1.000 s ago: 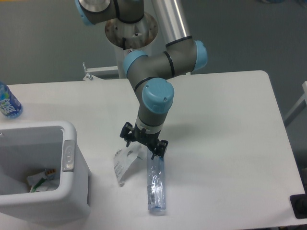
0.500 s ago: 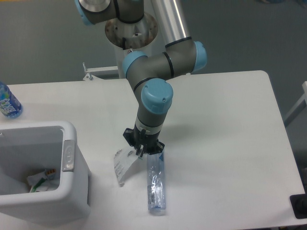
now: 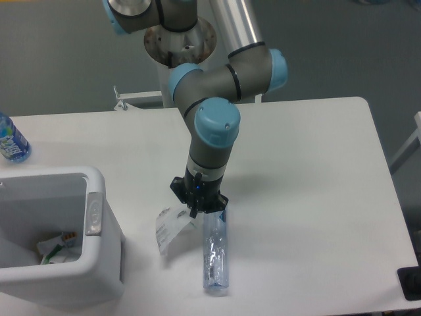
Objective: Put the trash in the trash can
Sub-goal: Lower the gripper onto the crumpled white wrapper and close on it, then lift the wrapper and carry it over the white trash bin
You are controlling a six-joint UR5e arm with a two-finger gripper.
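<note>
The crumpled white paper wrapper [image 3: 170, 228] with dark print is on the table right of the trash can [image 3: 105, 263], a white boxy bin with a grey button panel. My gripper [image 3: 198, 209] points down with its fingers closed together on the wrapper's upper right edge. The wrapper hangs tilted from the fingers, its lower corner near the table. The clear crinkled plastic bottle [image 3: 214, 257] lies flat just right of the wrapper, its top end under the gripper. Some scraps lie inside the bin.
An upright bottle with a blue label [image 3: 10, 139] stands at the table's far left edge. The arm's base column [image 3: 179, 41] rises behind the table. A dark object [image 3: 411, 283] sits at the front right corner.
The gripper's fingers were spread open one second ago and have closed on the wrapper's edge. The wrist has shifted slightly right and up. The bottle has not moved.
</note>
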